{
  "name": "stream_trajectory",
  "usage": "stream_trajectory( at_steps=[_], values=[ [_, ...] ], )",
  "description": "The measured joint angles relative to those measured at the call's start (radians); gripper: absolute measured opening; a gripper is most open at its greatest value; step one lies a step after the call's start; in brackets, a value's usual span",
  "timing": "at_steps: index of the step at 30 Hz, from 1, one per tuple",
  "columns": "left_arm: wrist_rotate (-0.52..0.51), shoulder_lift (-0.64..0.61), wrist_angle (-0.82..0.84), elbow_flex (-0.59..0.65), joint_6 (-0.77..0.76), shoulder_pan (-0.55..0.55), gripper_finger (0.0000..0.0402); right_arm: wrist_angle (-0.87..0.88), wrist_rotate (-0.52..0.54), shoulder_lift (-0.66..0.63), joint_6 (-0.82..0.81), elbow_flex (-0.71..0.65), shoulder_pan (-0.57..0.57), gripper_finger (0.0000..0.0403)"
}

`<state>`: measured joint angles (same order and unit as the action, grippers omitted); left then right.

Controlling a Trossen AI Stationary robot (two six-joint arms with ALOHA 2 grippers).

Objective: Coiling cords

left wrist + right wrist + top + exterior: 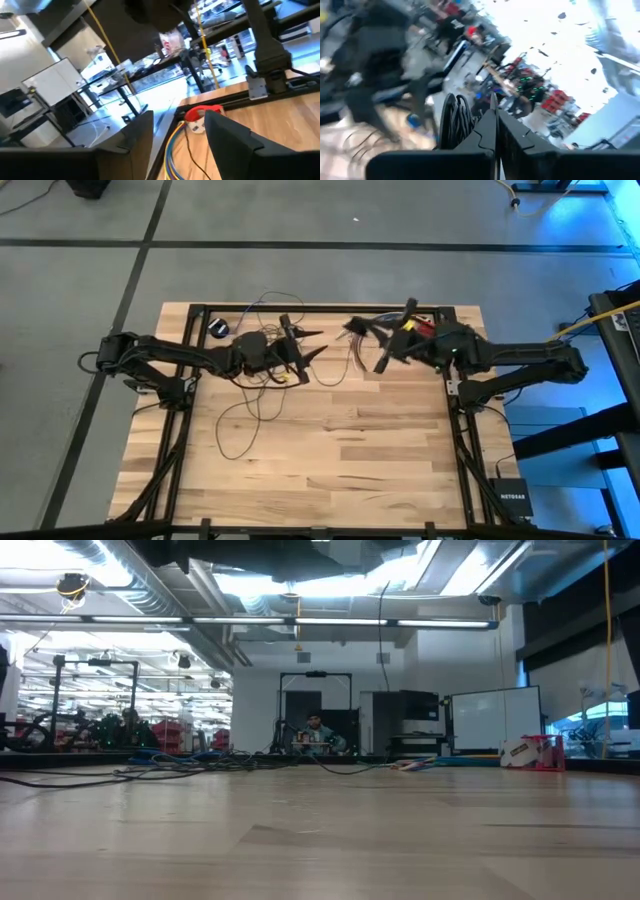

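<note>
Looking from above, both arms meet at the far side of the table (330, 450). The right gripper (495, 117) has its fingers pressed together on a bundle of loops of the cords (454, 120), probably to keep the coil from falling apart. The left gripper (312, 345) stands with fingers spread and holds nothing; I think it lets go so it can take a new piece. The rest of the wire lies loose on the wood under the left arm, with the small puck (219, 328) near the far left corner. A black box (513, 498) beside the table reads NETGEAR
</note>
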<state>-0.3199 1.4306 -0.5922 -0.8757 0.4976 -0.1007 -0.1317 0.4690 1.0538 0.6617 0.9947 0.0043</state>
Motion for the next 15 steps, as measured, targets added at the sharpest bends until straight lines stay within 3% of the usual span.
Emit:
stream_trajectory(
  at_steps=[6,15],
  values=[
    [0.117,0.065,-0.103,0.0,-0.026,-0.034,0.0166,-0.122,-0.082,0.016,-0.001,0.0,-0.067,0.0006],
    [0.126,0.177,-0.295,-0.007,-0.008,-0.05,0.0162,-0.159,-0.176,0.036,-0.007,0.0,-0.111,0.0006]
  ],
)
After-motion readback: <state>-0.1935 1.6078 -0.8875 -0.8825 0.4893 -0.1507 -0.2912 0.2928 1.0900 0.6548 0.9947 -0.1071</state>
